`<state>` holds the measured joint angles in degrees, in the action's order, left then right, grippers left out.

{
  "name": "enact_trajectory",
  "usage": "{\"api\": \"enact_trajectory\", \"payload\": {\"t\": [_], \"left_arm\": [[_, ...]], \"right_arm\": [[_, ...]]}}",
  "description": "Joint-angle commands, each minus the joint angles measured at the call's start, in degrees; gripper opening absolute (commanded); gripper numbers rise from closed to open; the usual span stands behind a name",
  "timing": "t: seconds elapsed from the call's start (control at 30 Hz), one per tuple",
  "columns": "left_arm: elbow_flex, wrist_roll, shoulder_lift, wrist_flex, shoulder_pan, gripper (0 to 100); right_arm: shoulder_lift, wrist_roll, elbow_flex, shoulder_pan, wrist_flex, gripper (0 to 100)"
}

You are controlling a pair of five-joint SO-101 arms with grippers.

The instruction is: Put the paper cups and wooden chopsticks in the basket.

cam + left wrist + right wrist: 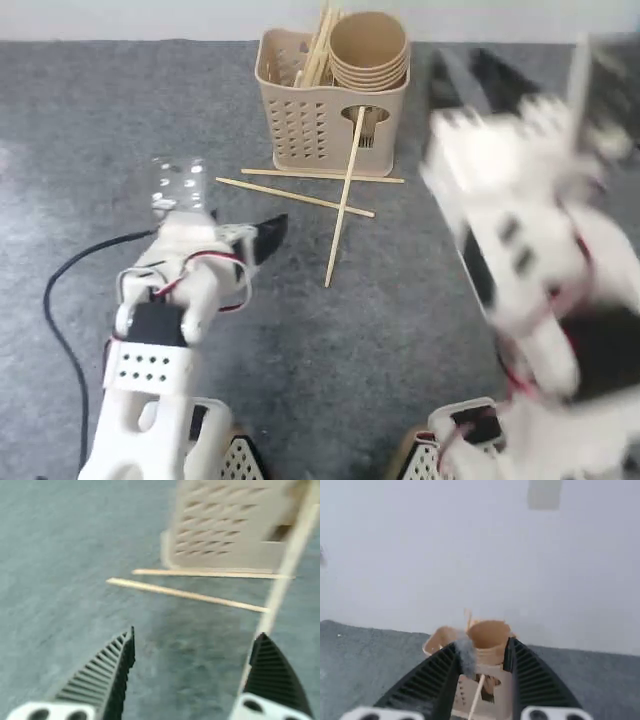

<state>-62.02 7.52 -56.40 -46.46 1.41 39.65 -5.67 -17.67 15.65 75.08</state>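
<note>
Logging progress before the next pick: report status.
Left gripper open, empty; right gripper partly closed. Brown paper cups stacked in the beige slotted plastic basket. Two thin wooden chopsticks loose on the grey carpet, a third leaning on the basket, unobstructed.

Robot test bench in a lab or workroom: grey carpet-like table cover (380, 340), bare white wall (445, 545) along its far edge, loose black cable (50, 300).
</note>
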Motion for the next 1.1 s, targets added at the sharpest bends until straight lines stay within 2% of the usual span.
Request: {"api": "enact_trajectory", "payload": {"t": [0.0, 0.1, 0.2, 0.3, 0.43, 0.63, 0.9, 1.07], "left_arm": [[5.58, 0.88, 1.41, -0.09, 7.47, 35], [7.87, 0.62, 5.54, 0.70, 12.31, 35], [9.36, 0.44, 11.87, 5.10, 13.89, 35], [11.82, 0.44, 18.73, 8.70, 14.15, 35], [17.27, 0.35, 27.87, 8.97, 14.15, 32], [23.96, -4.48, 38.68, 9.32, 14.51, 17], [31.34, -4.92, 48.88, 9.41, 20.92, 18], [37.05, -4.92, 57.49, 9.41, 21.10, 18]], "right_arm": [[5.67, -0.97, -0.09, -4.53, 13.49, 11.9], [8.84, -0.97, 4.40, -9.10, 20.79, 11.9], [12.53, -0.97, 15.56, -14.46, 20.88, 11.8], [17.54, -0.70, 31.12, -19.12, 15.34, 11.8], [28.44, -0.79, 53.54, -22.90, 3.65, 11.8], [49.01, -0.97, 81.58, -23.25, -8.92, 11.7], [62.73, -0.97, 101.54, -21.67, -13.58, 11.7], [64.31, -0.97, 104.62, -21.32, -13.23, 11.7]]}}
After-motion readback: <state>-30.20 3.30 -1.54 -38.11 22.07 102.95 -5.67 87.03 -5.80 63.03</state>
